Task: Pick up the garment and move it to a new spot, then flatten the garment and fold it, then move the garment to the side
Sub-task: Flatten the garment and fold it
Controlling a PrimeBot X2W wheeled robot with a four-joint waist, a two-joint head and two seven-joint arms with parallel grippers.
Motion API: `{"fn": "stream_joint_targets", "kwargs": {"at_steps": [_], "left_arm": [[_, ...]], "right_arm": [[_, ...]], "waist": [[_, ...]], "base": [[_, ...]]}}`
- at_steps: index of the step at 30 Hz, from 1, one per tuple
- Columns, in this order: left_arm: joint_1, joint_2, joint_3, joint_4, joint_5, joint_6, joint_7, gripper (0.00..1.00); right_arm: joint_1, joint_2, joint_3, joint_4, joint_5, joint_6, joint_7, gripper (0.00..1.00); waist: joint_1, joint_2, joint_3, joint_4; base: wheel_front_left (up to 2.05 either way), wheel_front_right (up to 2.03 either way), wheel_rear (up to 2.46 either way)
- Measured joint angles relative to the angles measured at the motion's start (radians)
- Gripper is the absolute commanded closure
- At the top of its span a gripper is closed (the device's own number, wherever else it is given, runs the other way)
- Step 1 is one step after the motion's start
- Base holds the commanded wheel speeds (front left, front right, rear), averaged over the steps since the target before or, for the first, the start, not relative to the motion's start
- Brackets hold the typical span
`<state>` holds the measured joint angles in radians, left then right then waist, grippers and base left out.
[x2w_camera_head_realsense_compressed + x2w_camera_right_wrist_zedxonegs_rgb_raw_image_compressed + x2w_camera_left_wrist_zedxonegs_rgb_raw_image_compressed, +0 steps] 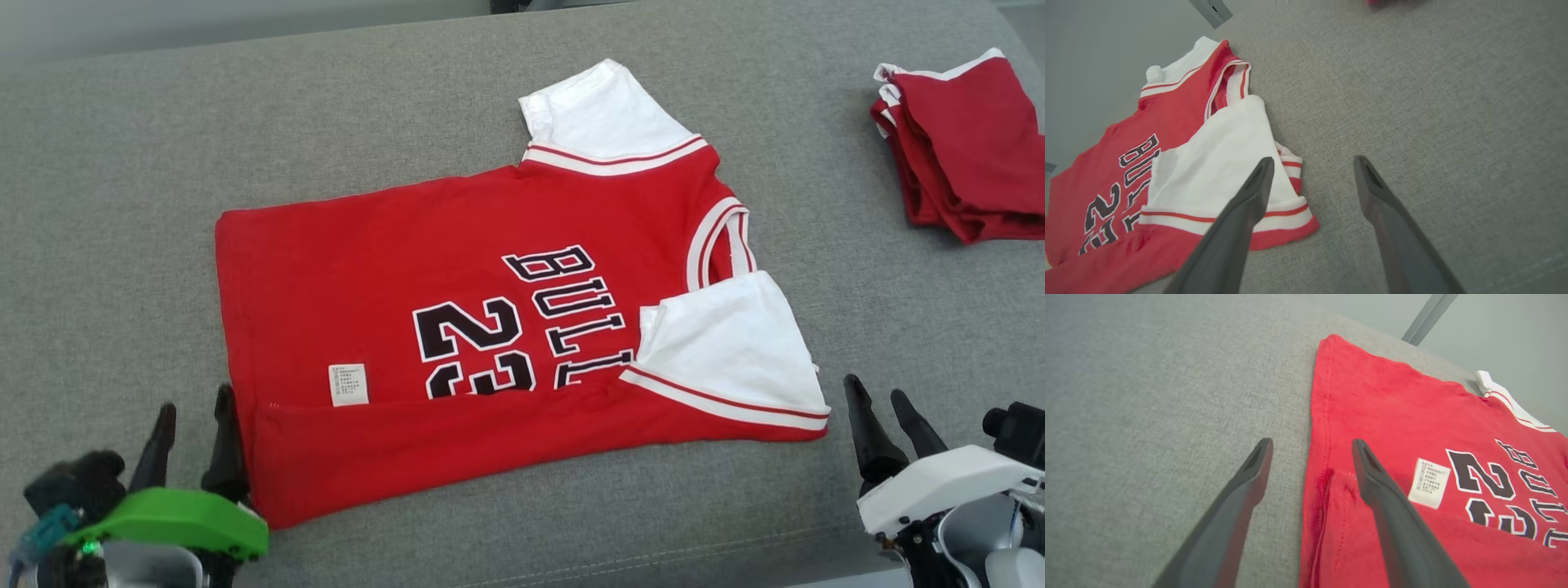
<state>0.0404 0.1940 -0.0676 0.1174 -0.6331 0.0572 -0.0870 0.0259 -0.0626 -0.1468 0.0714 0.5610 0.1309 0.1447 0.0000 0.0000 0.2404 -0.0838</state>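
The garment [367,269] is a red jersey with white sleeves and black lettering, lying flat on the grey cushion with its near long edge folded over the print. A white label [348,385] shows by the fold. My left gripper [194,416] stands open at the garment's near-left corner; in the left wrist view the gripper [1310,446] straddles the garment's [1404,416] side hem. My right gripper [878,396] is open just right of the near white sleeve [735,347]. In the right wrist view that gripper [1312,162] holds nothing, beside the sleeve [1216,163].
A stack of folded red and white clothes [967,143] lies at the far right of the grey cushion [122,204]. Bare cushion spreads to the left and far side of the garment. A seam runs along the cushion's near edge [653,555].
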Motion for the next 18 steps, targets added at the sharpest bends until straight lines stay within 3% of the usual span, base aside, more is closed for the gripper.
{"fn": "stream_joint_targets", "kwargs": {"at_steps": [5,10,18], "left_arm": [[-0.17,0.074,-0.023,0.006,0.046,0.0,0.078,0.0],[-0.334,0.143,-0.042,0.098,0.094,-0.006,0.141,0.0],[-0.531,0.179,-0.097,0.288,0.147,-0.038,0.183,0.0]], "right_arm": [[-0.04,-0.021,0.04,-0.059,-0.003,0.0,0.02,0.0],[-0.1,-0.049,0.084,-0.089,0.0,0.0,0.025,0.0],[-0.173,-0.076,0.156,-0.093,0.017,0.0,0.018,0.0]], "waist": [[0.0,0.0,0.016,-0.011],[0.0,0.0,0.046,-0.027],[0.0,0.0,0.111,-0.054]], "base": [[0.0,0.0,0.0],[0.0,0.0,0.0],[0.0,0.0,0.0]]}}
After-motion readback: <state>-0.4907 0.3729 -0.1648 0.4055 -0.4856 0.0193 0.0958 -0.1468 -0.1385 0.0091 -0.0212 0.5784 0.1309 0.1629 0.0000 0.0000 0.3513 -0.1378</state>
